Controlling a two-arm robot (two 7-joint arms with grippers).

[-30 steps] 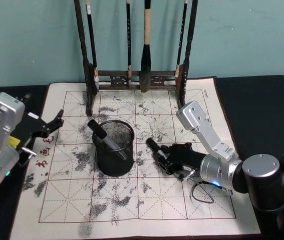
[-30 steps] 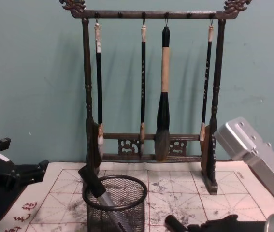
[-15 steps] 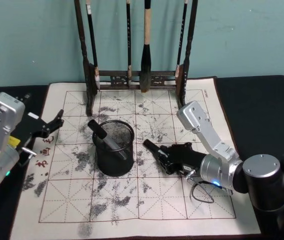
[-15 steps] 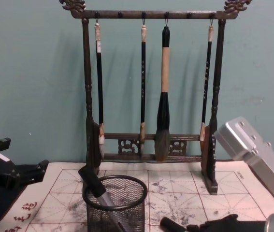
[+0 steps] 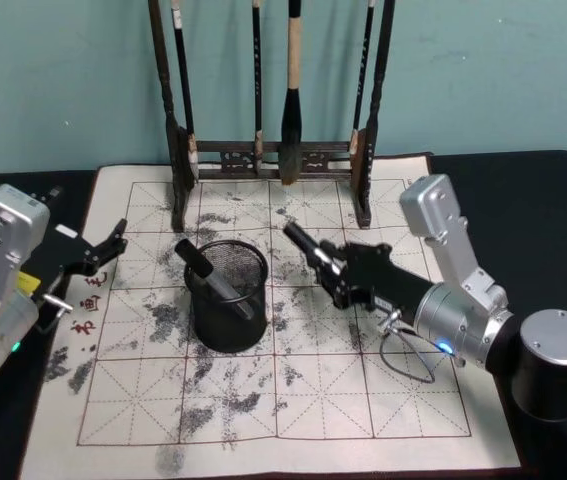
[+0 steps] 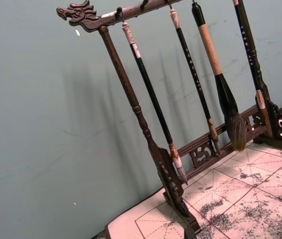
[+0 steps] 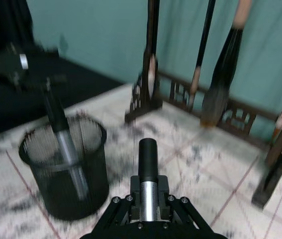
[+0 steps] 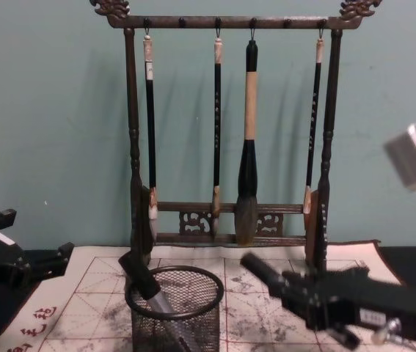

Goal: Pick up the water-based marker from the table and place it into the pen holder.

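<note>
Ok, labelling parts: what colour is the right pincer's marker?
The marker: black cap, silver barrel; clearest in the right wrist view.

Wire-mesh metal pen holder point(image 5: 226, 300), dark wooden brush rack point(image 5: 273, 155), ink-blotched matt paper mat point(image 5: 313, 400), silvery-barrelled water-based marker point(image 7: 147, 159).

Marker point(image 5: 299, 240): rear of barrel hidden inside the clamped fingers of the right gripper point(image 5: 329, 266); any label too small to read.
Pen holder point(image 8: 174, 306): base cut off at the chest view's near edge; mesh blurred in the right wrist view.
Brush rack point(image 5: 275, 152): top bar cut off in the head view.
</note>
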